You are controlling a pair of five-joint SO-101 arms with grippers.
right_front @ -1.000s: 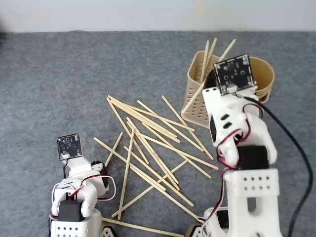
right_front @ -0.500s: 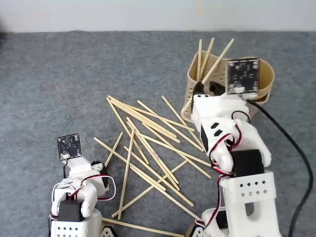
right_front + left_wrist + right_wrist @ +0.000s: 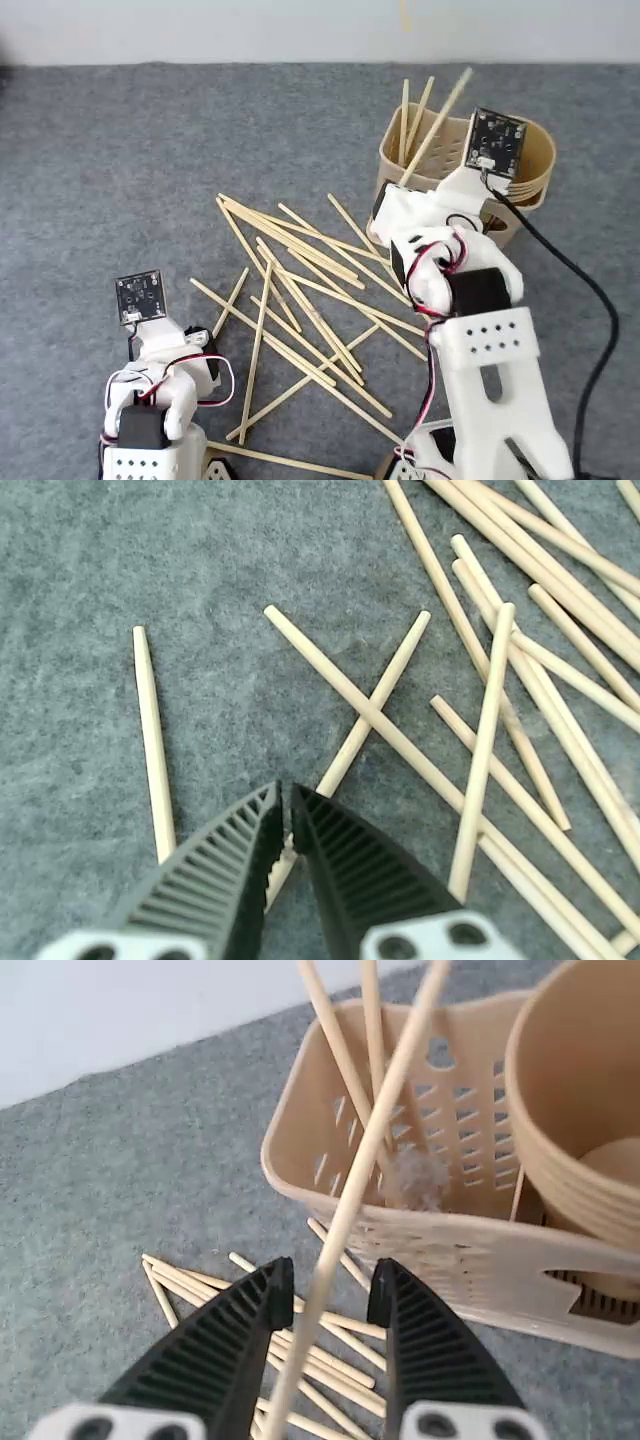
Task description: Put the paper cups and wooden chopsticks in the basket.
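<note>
Many wooden chopsticks [image 3: 300,290] lie scattered across the grey mat. A tan slotted basket [image 3: 392,160] at the back right holds stacked paper cups [image 3: 535,160] and a few leaning chopsticks. My right gripper [image 3: 328,1275] is just in front of the basket [image 3: 330,1140], open. One long chopstick [image 3: 385,1090] runs between its fingers with a gap on each side, its far end leaning over the basket beside the cups [image 3: 580,1110]. My left gripper [image 3: 285,792] hangs shut and empty over the mat, its tips above two crossed chopsticks [image 3: 370,705].
The right arm's body [image 3: 470,300] stands over the right side of the pile. The left arm [image 3: 160,375] sits at the front left. A pale wall [image 3: 300,30] runs along the back of the mat.
The right arm has swung from above the basket toward its front left side. The chopsticks in the basket still lean about the same way. The left arm has not moved.
</note>
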